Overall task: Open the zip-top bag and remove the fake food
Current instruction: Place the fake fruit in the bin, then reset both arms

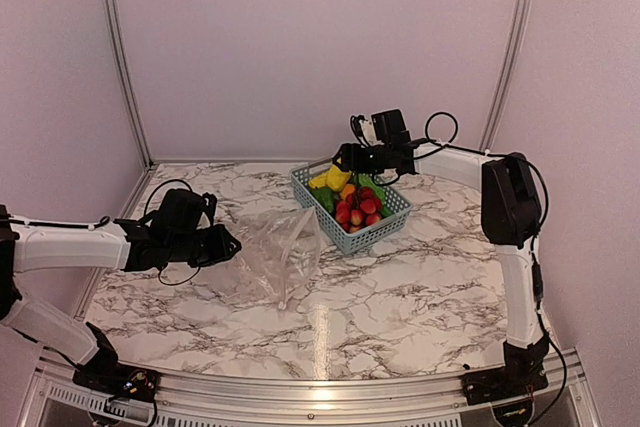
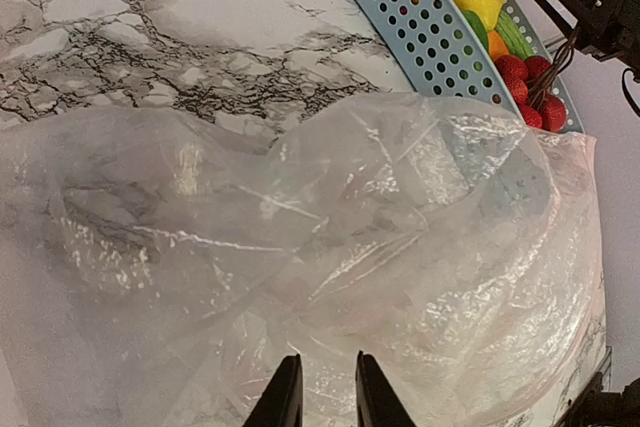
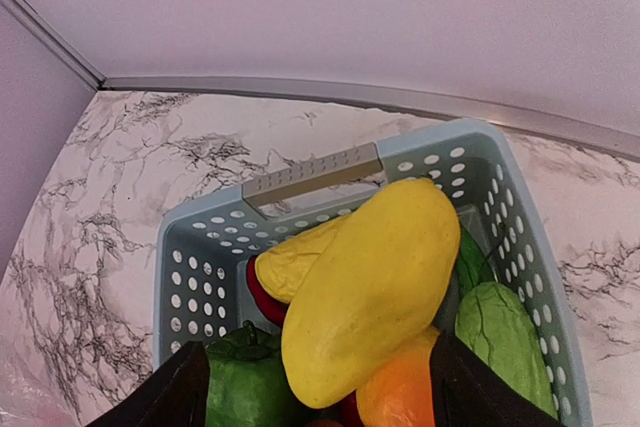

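**Top view.** 2 arms reach over a white, grey-veined marble-pattern table point(image 1: 400, 297). The large, clear, crinkly plastic zip-top bag point(image 1: 280, 252) lies crumpled on the table, left of centre. It sits between the left gripper point(image 1: 232, 244) and the blue-grey perforated plastic basket point(image 1: 362, 238). The left gripper sits low at the bag's left edge.

**Left wrist view.** The left gripper's 2 black fingers point(image 2: 285, 399) stand with a narrow gap between their tips, right against the film. Bag plastic shows in the gap, but whether a fold is pinched cannot be told. The bag's far edge laps over the basket's near wall. The zip strip cannot be made out in any view.

**Fake food.** The fake food point(image 1: 355, 205), small plastic toy produce, lies piled inside the basket, not in the bag:
- a large yellow lemon-like piece point(image 3: 370, 277) on top
- a second yellow piece point(image 3: 290, 267) beneath it
- green leafy pieces point(image 3: 500, 327)
- an orange piece point(image 3: 400, 397)
- a cluster of small red fruits point(image 2: 527, 72)

The right gripper point(image 1: 343, 159) hovers over the basket's far end.

**Right wrist view.** The right gripper's 2 fingers are spread wide, 1 at each side of the pile, with the jaws parted above it. A beige bar handle point(image 3: 312, 172) spans the basket's far rim.
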{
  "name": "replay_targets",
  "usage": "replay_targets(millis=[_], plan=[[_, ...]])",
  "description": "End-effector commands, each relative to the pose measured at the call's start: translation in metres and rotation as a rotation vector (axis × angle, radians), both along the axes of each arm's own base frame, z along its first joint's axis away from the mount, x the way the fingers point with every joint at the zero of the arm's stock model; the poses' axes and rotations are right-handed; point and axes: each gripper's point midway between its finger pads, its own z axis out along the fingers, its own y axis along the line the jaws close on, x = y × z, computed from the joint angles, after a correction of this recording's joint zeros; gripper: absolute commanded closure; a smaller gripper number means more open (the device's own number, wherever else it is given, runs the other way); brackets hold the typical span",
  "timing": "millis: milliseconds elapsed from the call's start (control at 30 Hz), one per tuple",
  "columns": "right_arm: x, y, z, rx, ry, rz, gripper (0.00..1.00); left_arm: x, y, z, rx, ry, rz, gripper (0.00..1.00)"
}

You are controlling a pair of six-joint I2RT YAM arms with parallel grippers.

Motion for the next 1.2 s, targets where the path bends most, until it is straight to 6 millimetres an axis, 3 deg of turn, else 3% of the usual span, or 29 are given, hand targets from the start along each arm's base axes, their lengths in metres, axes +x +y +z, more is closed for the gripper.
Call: replay_targets(millis=[0,167,200,300,500,600,633,700,800,1000,1167], plan=[[0.003,-0.005,0.044,0.017,-0.065,-0.002,0.24,0.006,0.002,0.018,-0.003,-0.037,0.018,0.77],[-0.001,-0.007,0.069,0.032,-0.099,-0.003,0.19,0.01,0.003,0.033,-0.017,-0.069,0.033,0.61],[-0.001,-0.009,0.074,0.031,-0.106,-0.006,0.11,0.011,0.003,0.037,-0.02,-0.077,0.033,0.57],[-0.005,-0.015,0.093,0.02,-0.135,-0.02,0.02,0.014,0.002,0.052,-0.031,-0.111,0.032,0.46],[-0.021,-0.029,0.133,0.017,-0.183,-0.049,0.01,0.023,-0.004,0.089,-0.068,-0.196,0.022,0.29],[-0.037,-0.039,0.153,0.028,-0.209,-0.063,0.01,0.026,-0.007,0.109,-0.089,-0.245,0.015,0.04],[-0.045,-0.044,0.167,0.039,-0.229,-0.072,0.01,0.027,-0.007,0.114,-0.092,-0.257,0.015,0.01],[-0.058,-0.05,0.17,0.048,-0.229,-0.078,0.01,0.028,-0.008,0.125,-0.099,-0.285,0.009,0.01],[-0.086,-0.064,0.192,0.073,-0.261,-0.09,0.01,0.031,-0.01,0.14,-0.101,-0.328,0.0,0.01],[-0.138,-0.092,0.207,0.092,-0.29,-0.124,0.01,0.031,-0.015,0.167,-0.109,-0.409,-0.046,0.01],[-0.174,-0.107,0.205,0.119,-0.287,-0.126,0.01,0.03,-0.021,0.191,-0.139,-0.492,-0.09,0.01]])
